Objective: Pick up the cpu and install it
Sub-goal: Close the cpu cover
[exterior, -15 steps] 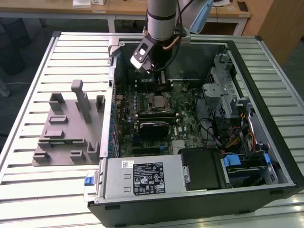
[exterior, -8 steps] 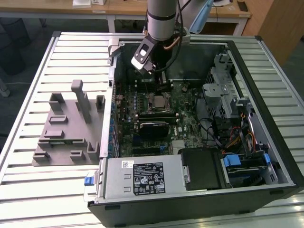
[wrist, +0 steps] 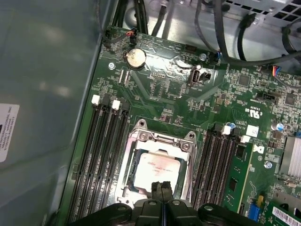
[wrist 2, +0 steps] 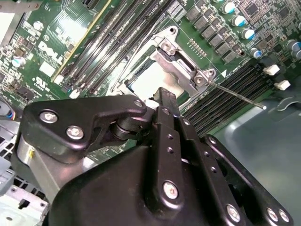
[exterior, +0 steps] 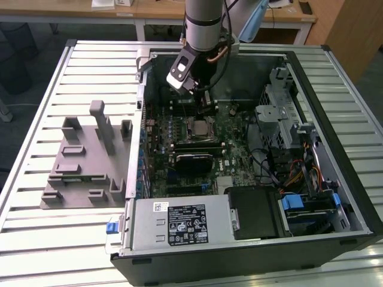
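Note:
The cpu [wrist: 157, 168] is a silvery square chip lying flat in the metal socket frame [wrist: 141, 136] on the green motherboard; it also shows in the second wrist view [wrist 2: 146, 81] and in the exterior view [exterior: 199, 127]. My gripper [wrist: 162, 189] hangs just above the chip's near edge, fingers shut together with nothing between them. The second wrist view has the black fingertips [wrist 2: 165, 100] over the socket's edge, and the thin socket lever [wrist 2: 235, 94] sticks out sideways. In the exterior view the gripper [exterior: 204, 103] is inside the open computer case, toward the back of the board.
Black memory slots [wrist: 106, 155] flank the socket on both sides. A black card [exterior: 192, 160] lies in front of it, and a power supply [exterior: 179, 224] sits at the case front. Drive cage and cables [exterior: 281, 119] fill the exterior view's right. A grey fixture [exterior: 84, 161] stands on the slatted table.

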Robot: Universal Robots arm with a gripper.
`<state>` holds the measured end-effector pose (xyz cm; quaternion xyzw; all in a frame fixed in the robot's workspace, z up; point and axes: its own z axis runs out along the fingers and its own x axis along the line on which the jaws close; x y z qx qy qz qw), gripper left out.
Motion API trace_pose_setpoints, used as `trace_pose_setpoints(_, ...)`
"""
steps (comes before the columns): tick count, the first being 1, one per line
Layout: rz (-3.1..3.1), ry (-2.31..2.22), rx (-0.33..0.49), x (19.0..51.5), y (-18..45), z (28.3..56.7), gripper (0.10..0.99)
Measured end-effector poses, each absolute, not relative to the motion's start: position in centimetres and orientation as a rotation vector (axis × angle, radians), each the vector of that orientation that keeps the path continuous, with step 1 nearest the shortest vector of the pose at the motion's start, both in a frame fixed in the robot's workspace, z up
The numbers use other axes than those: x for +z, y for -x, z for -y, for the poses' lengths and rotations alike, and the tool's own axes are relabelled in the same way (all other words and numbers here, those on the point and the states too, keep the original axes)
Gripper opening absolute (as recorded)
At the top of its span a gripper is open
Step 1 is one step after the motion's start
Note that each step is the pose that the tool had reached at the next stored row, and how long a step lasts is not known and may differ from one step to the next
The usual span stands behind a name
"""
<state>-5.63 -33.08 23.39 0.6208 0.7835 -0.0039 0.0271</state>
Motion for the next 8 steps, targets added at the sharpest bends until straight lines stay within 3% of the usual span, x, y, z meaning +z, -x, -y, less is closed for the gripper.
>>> trace_pose_setpoints(8,-2.467,-1.856,-0.010,23.38,5.63,33.08,0.106)
